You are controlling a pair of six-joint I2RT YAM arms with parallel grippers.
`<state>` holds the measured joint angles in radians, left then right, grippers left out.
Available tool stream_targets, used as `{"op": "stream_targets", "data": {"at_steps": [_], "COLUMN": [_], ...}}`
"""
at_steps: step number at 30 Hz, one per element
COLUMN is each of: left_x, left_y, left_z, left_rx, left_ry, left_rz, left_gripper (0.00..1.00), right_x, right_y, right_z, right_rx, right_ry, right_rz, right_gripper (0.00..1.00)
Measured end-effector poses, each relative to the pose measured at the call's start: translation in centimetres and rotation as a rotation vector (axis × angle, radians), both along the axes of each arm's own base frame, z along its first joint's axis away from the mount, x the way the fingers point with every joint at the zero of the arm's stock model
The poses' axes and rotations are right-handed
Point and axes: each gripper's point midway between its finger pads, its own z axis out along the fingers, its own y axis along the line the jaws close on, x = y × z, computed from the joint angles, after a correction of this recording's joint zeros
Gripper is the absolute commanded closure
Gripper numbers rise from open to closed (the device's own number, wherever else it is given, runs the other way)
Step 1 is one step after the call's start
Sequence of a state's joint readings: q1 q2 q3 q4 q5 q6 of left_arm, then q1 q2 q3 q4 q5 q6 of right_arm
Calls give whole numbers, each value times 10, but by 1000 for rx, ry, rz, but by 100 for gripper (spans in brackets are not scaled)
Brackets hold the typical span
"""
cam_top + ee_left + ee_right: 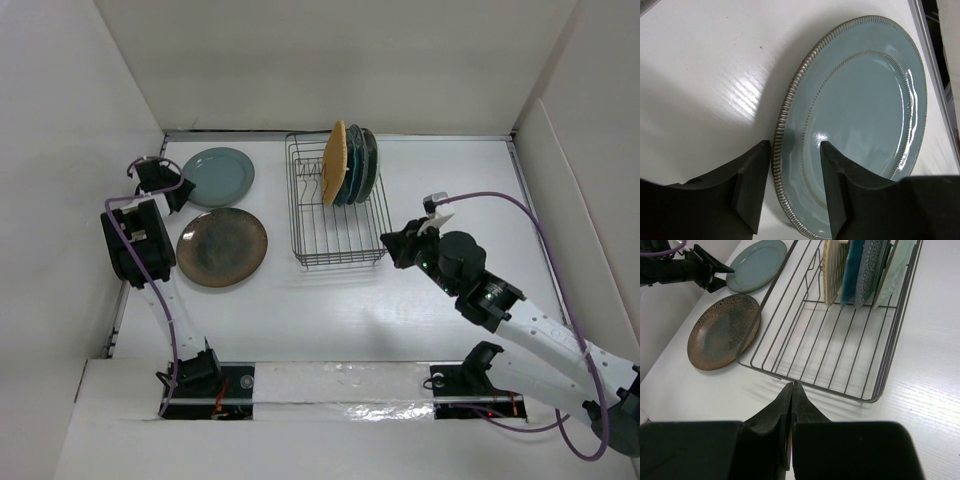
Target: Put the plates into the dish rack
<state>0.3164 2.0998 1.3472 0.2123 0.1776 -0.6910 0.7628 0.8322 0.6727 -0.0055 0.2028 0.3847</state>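
Count: 6 plates, 1 dish rack (345, 262), 2 claws.

On the worktop (300, 320), L of the rack: 2 plates, both lying flat. The grey-teal plate (220, 176) is farther back and the brown plate (222, 247) nearer, close together; can't tell if their rims touch. The brown one lies just beside the rack's L wall.

In the rack: 4 plates on edge, packed close in the far half and leaning slightly. Seen from the R wrist cam, L to R: orange-tan plate (832, 270), blue-teal plate (852, 270), dark patterned plate (872, 267), pale mint plate (897, 265). The near half of the rack holds only bare wire.

Left claw (795, 190): jaws apart at the grey-teal plate's L edge. The ribbed rim runs between them, w/ one finger (752, 185) over the worktop and the other over the plate's face. Can't tell if either touches.

Right claw (791, 390): jaws together w/ nothing between them, just off the rack's near R corner, tips pointing toward the rack.
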Motion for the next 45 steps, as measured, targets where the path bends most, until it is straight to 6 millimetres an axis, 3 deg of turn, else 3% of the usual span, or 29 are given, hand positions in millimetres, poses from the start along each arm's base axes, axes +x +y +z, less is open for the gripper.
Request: {"op": "stream_targets", "data": {"at_steps": [3,6,7,8,13,18,21,26,30,33,45], "left_x": [-2,-1,-1,0,7,-3,-19,-42,-41,-37,-40], "left_y": [1,1,1,0,0,0,-2,-5,-4,-2,-14], "left_z": [-4,-5,-7,-7,3,-7,1,48,97,120,121], "left_rx": [-8,-8,-7,-14,-21,-50,-43,0,41,66,54], "left_ry": [14,27,32,29,-14,-33,-51,-152,-281,-354,-394], "left_rz": [-24,-52,-61,-73,-105,-102,-84,-58,-44,-40,-117], "left_gripper": [62,81,97,100,100,100,100,100,100,100,100], "right_x": [0,0,1,1,1,-1,-2,-8,-11,-13,-8], "right_y": [1,1,2,2,2,4,6,12,18,21,32], "right_z": [-1,-1,0,1,5,5,5,5,3,0,-12], "right_rx": [-4,-5,-2,-1,6,7,7,8,3,0,-23], "right_ry": [2,1,-2,-4,-12,-13,-14,-14,-9,-2,25], "right_rz": [-2,-4,-5,-5,-9,-2,3,28,46,54,63], "right_gripper": [99,99,99,99,99,99,99,100,100,100,96]}}
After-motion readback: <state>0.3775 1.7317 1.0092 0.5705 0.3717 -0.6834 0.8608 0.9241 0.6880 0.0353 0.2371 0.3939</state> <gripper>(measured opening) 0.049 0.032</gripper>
